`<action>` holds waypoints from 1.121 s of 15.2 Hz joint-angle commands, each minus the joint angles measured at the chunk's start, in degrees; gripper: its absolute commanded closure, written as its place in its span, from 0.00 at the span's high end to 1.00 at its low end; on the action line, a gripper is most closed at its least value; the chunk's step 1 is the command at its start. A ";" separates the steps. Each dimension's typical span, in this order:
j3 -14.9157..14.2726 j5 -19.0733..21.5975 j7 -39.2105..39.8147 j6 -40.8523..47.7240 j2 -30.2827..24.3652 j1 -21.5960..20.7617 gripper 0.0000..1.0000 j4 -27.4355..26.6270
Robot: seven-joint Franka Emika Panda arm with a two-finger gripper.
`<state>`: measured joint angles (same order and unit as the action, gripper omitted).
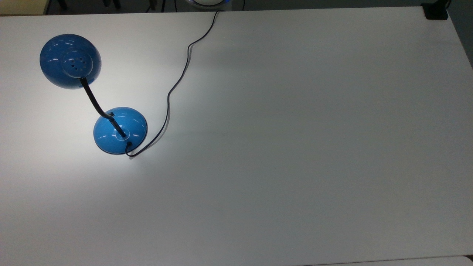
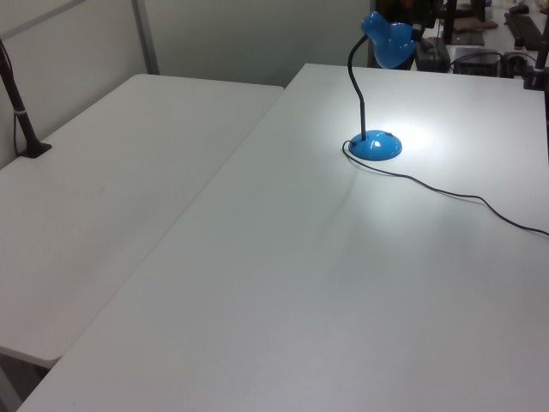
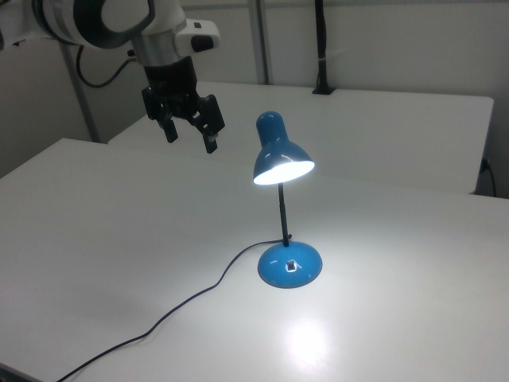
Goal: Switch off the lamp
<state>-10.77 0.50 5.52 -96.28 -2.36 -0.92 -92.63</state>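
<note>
Lamp (image 1: 120, 130) stands on the white desk (image 1: 295, 147), near the desk's left edge in the top view, roughly midway along that edge. Round blue base sits flat; black neck (image 1: 97, 104) curves up and away to the domed shade (image 1: 70, 61), which hangs over bare desk beside the base. Vent holes visible on the shade's crown in the top view.

Lamp is lit: in the right view the shade's underside (image 3: 284, 167) glows white, and a bright patch lies on the desk in front of the base. A small dark switch (image 3: 293, 265) sits on the base; its position is too small to read.

Thin black cord (image 1: 177, 81) leaves the base's rim, snakes across the desk and runs off the top view's upper edge. Its far end is cut off.

Gripper (image 3: 189, 134) hangs in the air in the right view, up and to the right view's left of the shade, well apart from the lamp. Fingers (image 3: 211, 135) spread, holding nothing. Arm above it is cut off by the frame.

A second white desk (image 2: 103, 223) adjoins in the left view, with a black post (image 2: 21, 120) clamped at its far edge.
</note>
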 commanded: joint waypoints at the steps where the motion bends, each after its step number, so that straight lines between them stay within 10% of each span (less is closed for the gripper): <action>1: 0.93 -0.94 -1.21 0.91 -1.60 0.57 1.00 -1.68; 11: 0.75 -0.94 1.32 2.40 -1.95 1.53 1.00 -1.68; 17: 0.31 -0.94 28.69 7.85 -3.18 6.18 1.00 -1.85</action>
<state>-10.72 0.45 19.82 -90.65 -3.40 2.05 -92.78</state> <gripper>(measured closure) 0.000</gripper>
